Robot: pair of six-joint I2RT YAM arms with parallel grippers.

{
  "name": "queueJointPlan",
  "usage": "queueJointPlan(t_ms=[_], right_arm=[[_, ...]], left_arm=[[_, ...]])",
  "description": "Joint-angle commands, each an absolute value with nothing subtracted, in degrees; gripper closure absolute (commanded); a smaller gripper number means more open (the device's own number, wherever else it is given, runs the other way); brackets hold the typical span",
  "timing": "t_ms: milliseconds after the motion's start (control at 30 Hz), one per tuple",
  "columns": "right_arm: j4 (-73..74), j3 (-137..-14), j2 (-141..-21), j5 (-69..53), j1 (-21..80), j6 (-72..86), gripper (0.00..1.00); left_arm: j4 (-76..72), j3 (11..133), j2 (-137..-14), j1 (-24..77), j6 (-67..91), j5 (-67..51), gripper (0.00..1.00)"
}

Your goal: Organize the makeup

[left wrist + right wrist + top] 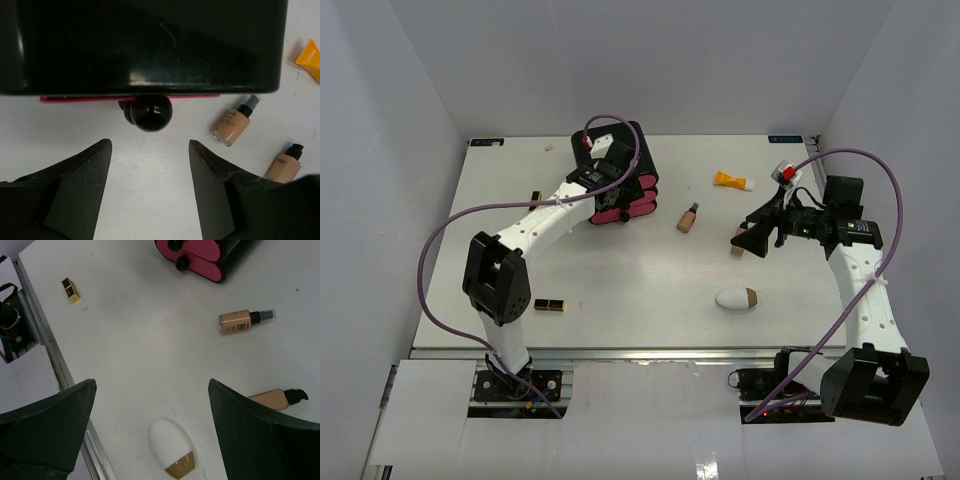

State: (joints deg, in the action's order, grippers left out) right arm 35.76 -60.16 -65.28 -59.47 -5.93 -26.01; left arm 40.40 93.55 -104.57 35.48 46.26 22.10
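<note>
Right hand [152,385] is hanging wide open, empty, near the egg shape [172,452], probably light and slippery, so gripping across its middle seems safest. Left hand [149,146] is gaping empty too.

bright even light | soft shadows | glare on black box [150,45]

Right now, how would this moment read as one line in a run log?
left fingers: open, facing drawer knob | right fingers: open, near egg shape | held: nothing
</note>
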Motion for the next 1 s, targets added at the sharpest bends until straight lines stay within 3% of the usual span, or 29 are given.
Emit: queueJointPlan(t_ms=[0,533,967], right_arm=[[33.8,-60.0,-65.4,-61.5,-6.1,-27.0,0.00],[33.0,-60.6,-66.3,-61.3,-6.4,-26.5,0.00],[33.3,-60.2,-66.2,-60.8,-6.6,-26.8,0.00]], left_arm=[[39.6,97.8,-105.8,33.7,44.1,23.2,0.29],[39.5,101.9,-110.3,32.7,43.3,22.6,0.43],[37.8,94.7,-105.2,33.2,44.6,17.7,0.76]])
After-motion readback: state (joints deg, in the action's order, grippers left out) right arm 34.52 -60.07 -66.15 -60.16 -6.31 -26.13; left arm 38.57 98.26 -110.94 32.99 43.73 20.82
